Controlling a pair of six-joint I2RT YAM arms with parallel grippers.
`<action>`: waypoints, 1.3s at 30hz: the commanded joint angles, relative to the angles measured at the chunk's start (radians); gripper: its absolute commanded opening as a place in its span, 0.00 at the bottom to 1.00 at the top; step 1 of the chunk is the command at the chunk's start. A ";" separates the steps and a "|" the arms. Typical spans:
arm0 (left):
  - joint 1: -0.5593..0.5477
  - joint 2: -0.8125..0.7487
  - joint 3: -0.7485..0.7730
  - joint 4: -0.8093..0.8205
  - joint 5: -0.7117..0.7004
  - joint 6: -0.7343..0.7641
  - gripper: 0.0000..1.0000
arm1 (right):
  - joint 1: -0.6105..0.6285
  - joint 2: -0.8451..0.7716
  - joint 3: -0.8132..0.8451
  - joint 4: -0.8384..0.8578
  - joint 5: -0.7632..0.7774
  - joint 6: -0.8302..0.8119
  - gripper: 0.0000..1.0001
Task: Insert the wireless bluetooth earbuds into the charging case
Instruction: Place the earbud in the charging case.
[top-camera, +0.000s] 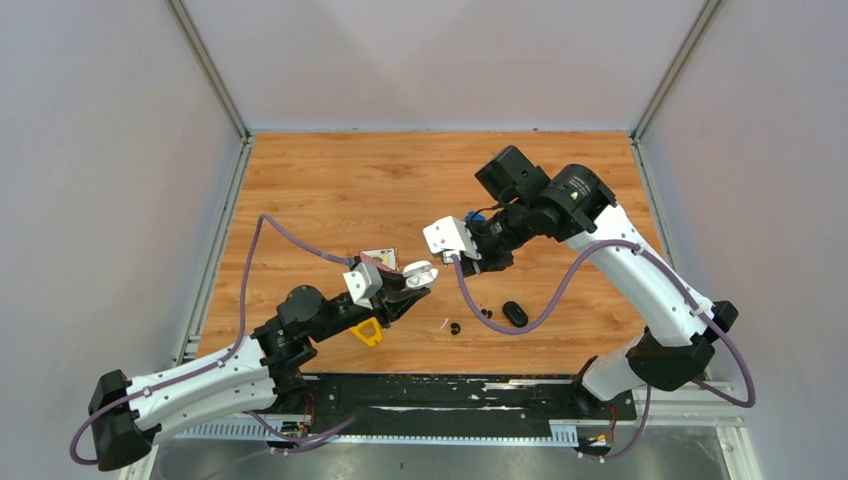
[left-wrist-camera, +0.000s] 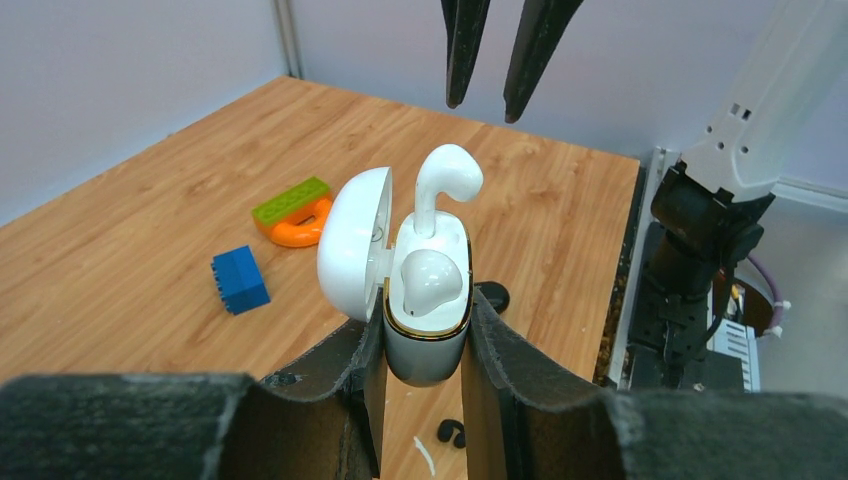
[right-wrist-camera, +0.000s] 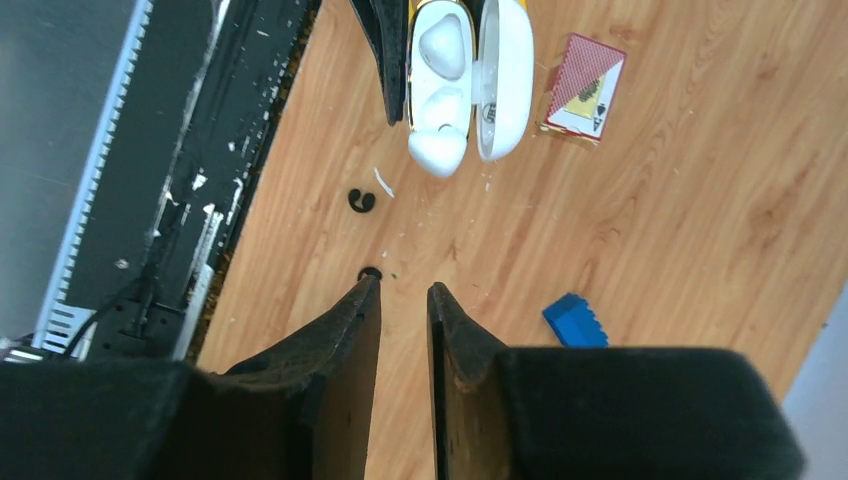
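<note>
Earbuds (top-camera: 455, 327) from above: black ones loose on the table (top-camera: 330, 180), charging case (top-camera: 420, 271) lifted in the left claw (top-camera: 412, 290). From the left wrist — pinching the case; one white bud (left-wrist-camera: 432, 280) seated, second white bud (left-wrist-camera: 447, 180) sticking up, half in. From the right wrist: right claw (right-wrist-camera: 403, 290) slightly apart, holding nothing. Looks about halfway.

Wood-grain table (top-camera: 330, 180), pale grey walls (top-camera: 100, 150), aluminium corner posts (top-camera: 205, 65)

Lab rig: grey walls (top-camera: 100, 150), alu frame (top-camera: 205, 65) round wood table (top-camera: 400, 180).
</note>
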 joint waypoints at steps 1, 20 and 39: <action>-0.001 0.004 0.031 -0.015 0.054 0.043 0.00 | 0.001 0.020 0.045 -0.021 -0.119 0.049 0.18; -0.002 0.051 0.030 0.037 0.066 0.021 0.00 | 0.044 0.096 0.093 -0.006 -0.114 0.097 0.11; -0.002 0.053 0.018 0.057 0.049 0.014 0.00 | 0.096 0.117 0.067 0.047 -0.025 0.151 0.11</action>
